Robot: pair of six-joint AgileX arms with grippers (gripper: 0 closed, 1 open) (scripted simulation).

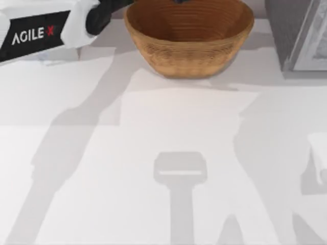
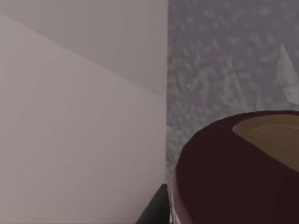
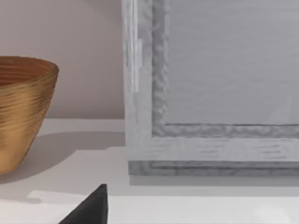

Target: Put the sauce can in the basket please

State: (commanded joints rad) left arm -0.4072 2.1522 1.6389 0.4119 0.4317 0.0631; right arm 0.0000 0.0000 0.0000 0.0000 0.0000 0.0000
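Note:
The basket, a golden-brown woven bowl, stands at the far middle of the table and also appears in the right wrist view. My left arm reaches from the far left toward the basket's rim. The sauce can sits close in the left wrist view, its maroon and tan top facing up. My left gripper is shut on it, one dark fingertip against its side. My right arm rests at the right edge, fingers apart, one fingertip over the table.
A grey framed panel stands at the far right beside the basket; the right wrist view has it close up. White tabletop stretches in front of the basket, crossed by arm shadows.

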